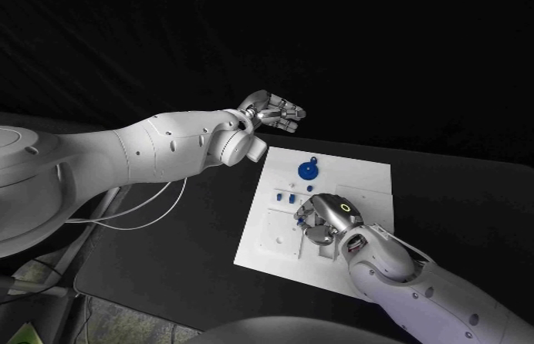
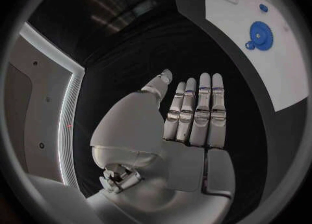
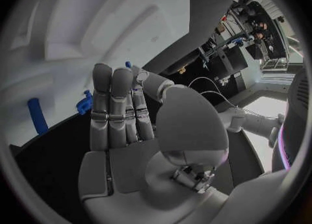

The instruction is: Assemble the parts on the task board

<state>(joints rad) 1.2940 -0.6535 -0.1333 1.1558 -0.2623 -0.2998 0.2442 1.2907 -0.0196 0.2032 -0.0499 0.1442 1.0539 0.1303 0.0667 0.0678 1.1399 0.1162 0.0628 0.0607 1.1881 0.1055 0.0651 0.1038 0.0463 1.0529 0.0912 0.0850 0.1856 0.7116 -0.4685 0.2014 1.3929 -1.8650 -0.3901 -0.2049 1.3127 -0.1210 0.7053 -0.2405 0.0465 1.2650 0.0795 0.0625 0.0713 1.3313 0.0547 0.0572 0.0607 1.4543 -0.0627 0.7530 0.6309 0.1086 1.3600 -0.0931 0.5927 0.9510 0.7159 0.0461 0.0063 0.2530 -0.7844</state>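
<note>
Task board (image 1: 362,186) is seen at frame centre, white plate on the black table (image 1: 167,259). Blue gear (image 1: 309,171) lies flat in the board's upper left part; small blue pegs (image 1: 279,197) sit just below it.

Right hand (image 1: 325,217) is held over the board's middle, fingers curled and together, nothing gripped. Left hand (image 1: 272,112) is parked above the board's far corner, fingers extended, empty.

Parts are judged light, rigid plastic, smooth, so slip is likely. Gear is best pinched across its toothed rim; pegs are best taken by their sides, thumb against fingertip.
</note>
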